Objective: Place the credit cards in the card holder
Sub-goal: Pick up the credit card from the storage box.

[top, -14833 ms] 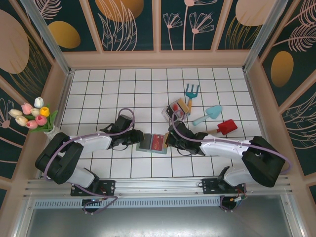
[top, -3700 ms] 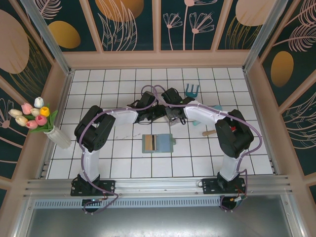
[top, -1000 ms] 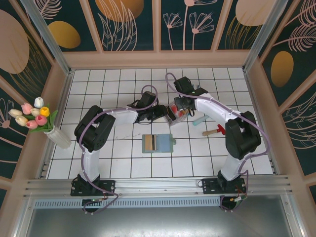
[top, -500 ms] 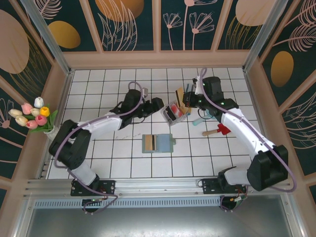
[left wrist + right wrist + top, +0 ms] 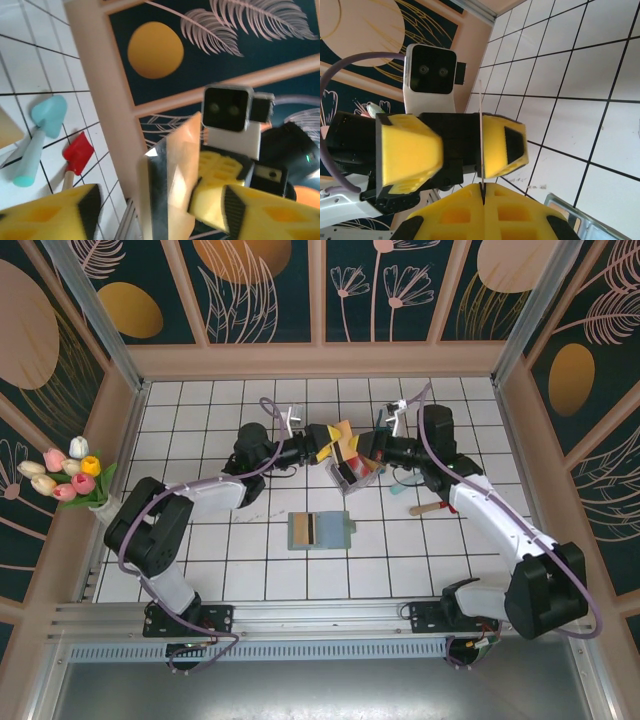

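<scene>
Pressed together, the jaws of the right gripper (image 5: 482, 188) pinch a tan card (image 5: 481, 135) by one edge. My right wrist view has that card edge-on, a thin pale line and little more. The left gripper (image 5: 462, 150) faces it with jaws spread, one yellow finger on each side of the card. The card runs along the inner face of one finger (image 5: 504, 145), and I cannot tell whether they touch.

From the left wrist I get the card's broad face instead, blurred and glossy, its near end cut off by the frame. Behind it is the right gripper's camera block.

Overhead, the two grippers meet just beyond the far edge of the tray (image 5: 342, 480), with the card between them. Red and black cards (image 5: 358, 466) sit in the tray, partly hidden by the right gripper, so I cannot count them.

The holder (image 5: 320, 530) lies open and flat on the tiles, well apart from the tray on its near side. A darker band crosses its middle, and I cannot make out what it is.

A teal trowel (image 5: 40, 132) and a red shovel (image 5: 77, 154) are plain from the left wrist. Overhead, they lie to the right of the tray, mostly covered by the right arm.
</scene>
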`<action>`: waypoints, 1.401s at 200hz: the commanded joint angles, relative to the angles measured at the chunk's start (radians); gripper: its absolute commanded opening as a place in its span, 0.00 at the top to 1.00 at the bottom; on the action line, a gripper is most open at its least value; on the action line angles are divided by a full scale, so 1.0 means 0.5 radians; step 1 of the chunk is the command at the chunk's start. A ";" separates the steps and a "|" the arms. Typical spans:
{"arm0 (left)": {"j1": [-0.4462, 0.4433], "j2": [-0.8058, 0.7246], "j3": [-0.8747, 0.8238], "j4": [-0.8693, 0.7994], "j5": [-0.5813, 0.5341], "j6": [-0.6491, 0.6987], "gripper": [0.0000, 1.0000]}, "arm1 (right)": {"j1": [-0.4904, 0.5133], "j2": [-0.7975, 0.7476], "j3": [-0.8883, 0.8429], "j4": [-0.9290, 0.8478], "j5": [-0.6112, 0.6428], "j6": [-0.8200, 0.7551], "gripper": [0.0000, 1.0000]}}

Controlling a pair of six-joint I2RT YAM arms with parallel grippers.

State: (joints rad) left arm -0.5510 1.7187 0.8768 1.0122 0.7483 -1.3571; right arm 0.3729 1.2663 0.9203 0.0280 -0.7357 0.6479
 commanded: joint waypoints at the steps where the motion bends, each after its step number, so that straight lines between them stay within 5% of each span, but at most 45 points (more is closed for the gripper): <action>1: -0.005 0.030 -0.006 0.386 0.136 -0.169 0.55 | -0.006 0.049 -0.012 0.046 0.013 0.035 0.97; 27: -0.005 0.005 -0.018 0.411 0.168 -0.191 0.73 | -0.019 0.069 -0.013 -0.046 0.161 0.020 0.97; 49: -0.004 0.002 -0.020 0.455 0.202 -0.222 0.78 | -0.045 0.064 -0.028 -0.056 0.211 0.044 0.97; 166: -0.005 0.017 -0.066 0.669 0.231 -0.375 0.81 | -0.107 0.015 -0.097 -0.061 0.232 0.102 0.97; 220: -0.004 -0.099 -0.177 0.472 0.150 -0.249 0.88 | -0.091 -0.039 -0.200 0.041 0.176 0.206 0.98; 280: -0.035 -0.266 -0.241 0.117 0.096 -0.004 0.75 | 0.121 -0.117 -0.414 0.384 0.323 0.516 1.00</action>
State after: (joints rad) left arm -0.5514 1.6531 0.7460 1.0546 0.7952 -1.4349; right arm 0.3992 1.2240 0.7635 0.1490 -0.6788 0.8207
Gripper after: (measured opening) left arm 0.249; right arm 0.059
